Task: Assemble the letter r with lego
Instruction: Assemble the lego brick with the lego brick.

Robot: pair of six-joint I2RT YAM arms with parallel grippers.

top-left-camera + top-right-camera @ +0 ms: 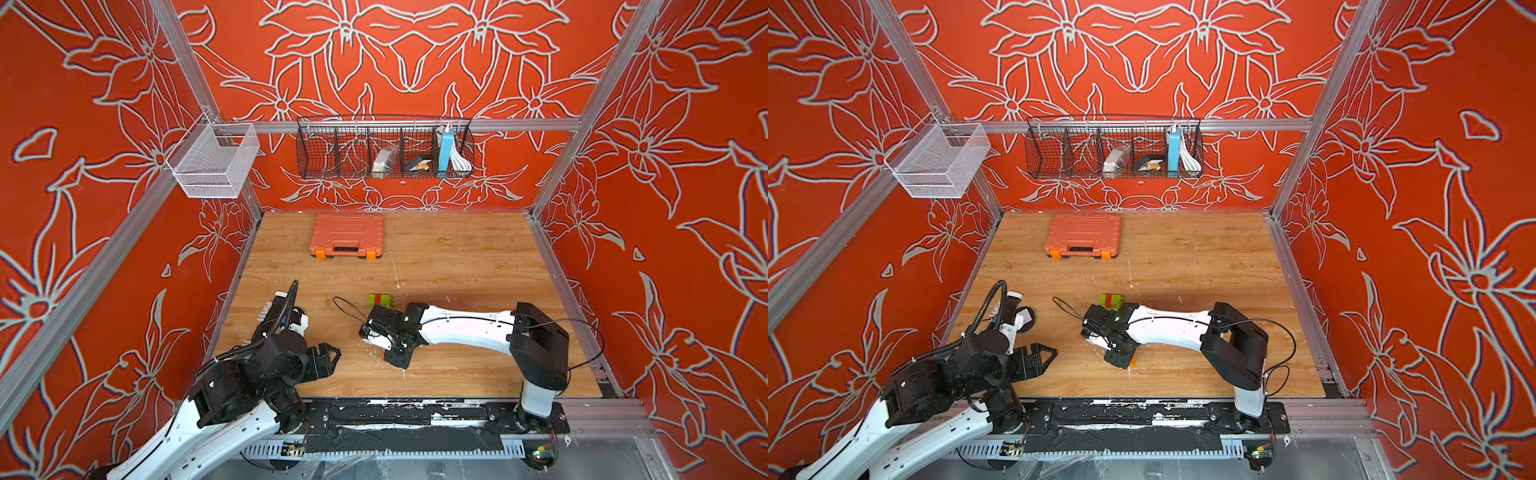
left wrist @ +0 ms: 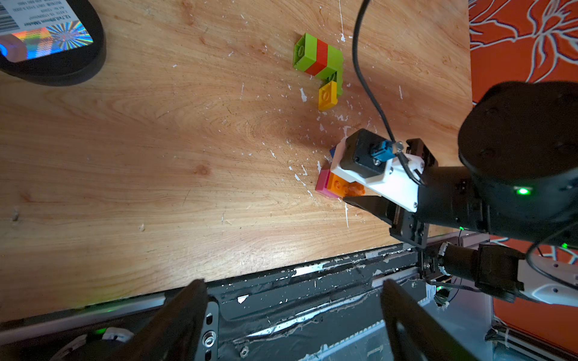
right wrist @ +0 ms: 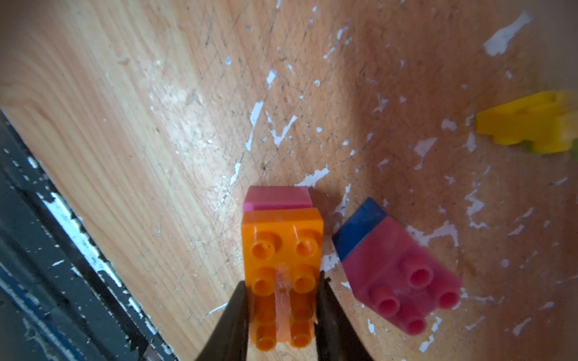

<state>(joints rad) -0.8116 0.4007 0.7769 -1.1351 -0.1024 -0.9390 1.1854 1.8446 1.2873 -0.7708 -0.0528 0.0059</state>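
Two end effectors are mine. The black wire basket (image 1: 320,149) on the back rail holds a bagged item (image 1: 384,160), a dark box (image 1: 417,163), a blue pack (image 1: 445,151) and a white cable (image 1: 459,160). The toolbox (image 1: 347,235) lies shut at eleven o'clock on the table (image 1: 457,257). My right end effector (image 3: 283,312) pinches the long orange brick (image 3: 281,247), a pink brick (image 3: 276,198) touching its end. The right wrist view shows a pink-and-blue pair (image 3: 397,265) just beside it. In both top views my right arm (image 1: 465,328) hides that pair, leaving the green-red-green stack (image 1: 380,300) near the table's middle, a yellow brick (image 2: 327,95) touching it. My left end effector (image 2: 292,283) hangs spread at seven o'clock, near a tape roll (image 2: 53,47).
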